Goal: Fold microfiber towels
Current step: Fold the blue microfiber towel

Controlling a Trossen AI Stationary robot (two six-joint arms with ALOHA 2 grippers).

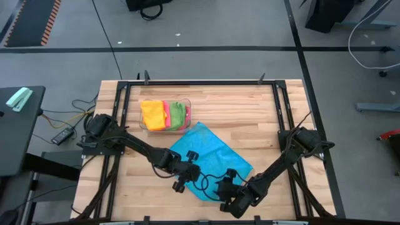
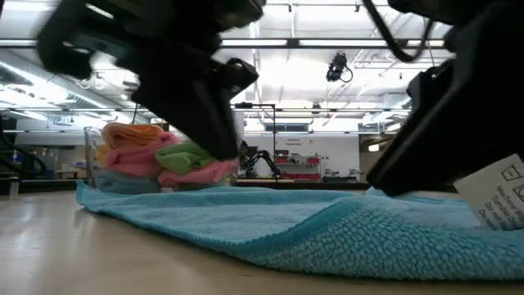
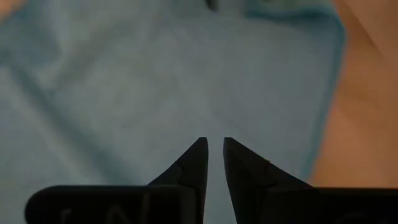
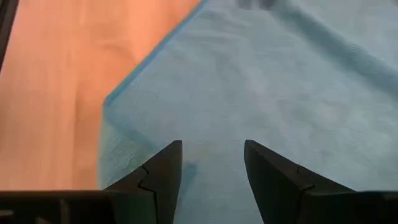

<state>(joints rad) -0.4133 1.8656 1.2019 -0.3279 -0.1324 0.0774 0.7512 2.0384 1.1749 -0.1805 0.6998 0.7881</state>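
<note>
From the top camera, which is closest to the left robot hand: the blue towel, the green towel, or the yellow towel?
From the left gripper:
1. Blue towel, spread right under it.
2. Green towel, in the bin's right part.
3. Yellow towel, in the bin's left part, slightly farther.

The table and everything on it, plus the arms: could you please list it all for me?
Table: one, light wood, dark frame around it.
Blue towel: one, spread flat at the table's middle, near edge under both grippers.
Bin: one, clear, behind the blue towel.
Folded towels: orange-yellow, pink, green, inside the bin.
Left gripper: dark, over the blue towel, fingers nearly together.
Right gripper: dark, open, over the blue towel near its corner.
</note>
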